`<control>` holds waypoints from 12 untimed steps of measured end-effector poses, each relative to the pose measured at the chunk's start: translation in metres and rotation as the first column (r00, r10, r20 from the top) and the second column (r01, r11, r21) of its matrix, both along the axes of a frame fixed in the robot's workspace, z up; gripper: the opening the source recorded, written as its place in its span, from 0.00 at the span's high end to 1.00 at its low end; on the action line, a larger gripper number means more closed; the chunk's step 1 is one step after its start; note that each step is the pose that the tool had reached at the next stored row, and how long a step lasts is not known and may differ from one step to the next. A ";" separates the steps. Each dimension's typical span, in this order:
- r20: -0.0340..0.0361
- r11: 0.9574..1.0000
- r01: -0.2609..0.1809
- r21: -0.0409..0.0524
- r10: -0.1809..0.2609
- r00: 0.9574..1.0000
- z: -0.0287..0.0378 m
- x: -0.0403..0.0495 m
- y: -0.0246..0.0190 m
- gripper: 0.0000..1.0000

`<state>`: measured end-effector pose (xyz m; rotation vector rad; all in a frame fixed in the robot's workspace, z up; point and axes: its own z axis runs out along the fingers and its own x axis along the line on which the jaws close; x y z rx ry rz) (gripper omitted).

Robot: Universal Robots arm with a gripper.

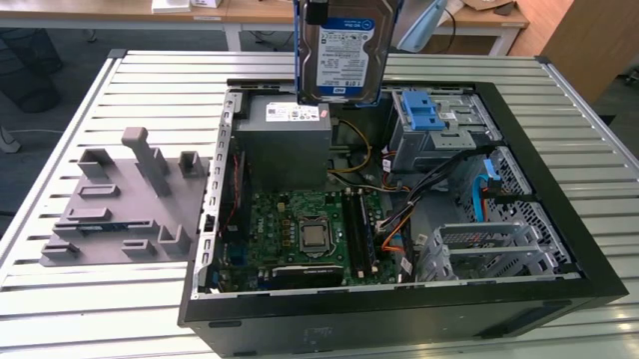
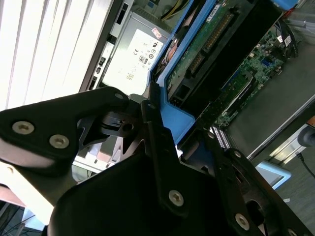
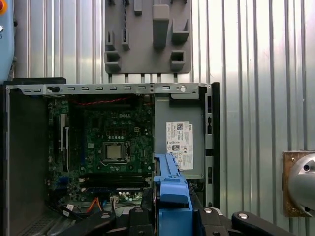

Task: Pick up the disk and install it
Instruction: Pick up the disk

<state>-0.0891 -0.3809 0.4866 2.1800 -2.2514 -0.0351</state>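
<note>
Grip check: black metal pincer is closed tight on the blue plastic carrier rim of the flat silver metal disk, and both wrist views show the blue frame clamped between the jaws. The disk hangs upright in the air, touching nothing else, over the far end of the large grey power supply box.

Risk, as I judge it: the hold is on a thin plastic edge. A knock on the wall of the open black computer case, or a snag in the loose cables, could twist the disk in the jaws.

Disk's look: white-and-blue label faces the exterior view, green circuit board on the back, carrier intact.

Further off: green motherboard, white slatted counter, grey moulded parts holder.
</note>
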 end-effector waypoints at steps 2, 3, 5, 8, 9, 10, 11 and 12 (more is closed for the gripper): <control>0.000 1.000 0.000 0.000 0.000 1.000 0.0000 0.0000 -0.0010 0.64; 0.000 1.000 0.000 0.000 0.000 1.000 0.0000 0.0000 -0.0016 0.64; 0.000 1.000 0.000 0.000 0.000 1.000 0.0000 0.0000 -0.0026 0.64; 0.000 1.000 0.000 0.000 0.000 1.000 0.0000 0.0000 -0.0038 0.64; 0.000 1.000 0.000 0.000 0.000 1.000 0.0000 0.0000 -0.0042 0.64; 0.000 1.000 0.000 0.000 0.000 1.000 0.0000 0.0000 -0.0046 0.64; 0.000 1.000 0.000 0.000 0.000 1.000 -0.0001 0.0000 -0.0049 0.64; 0.000 1.000 0.000 0.000 0.000 1.000 0.0000 0.0000 -0.0053 0.64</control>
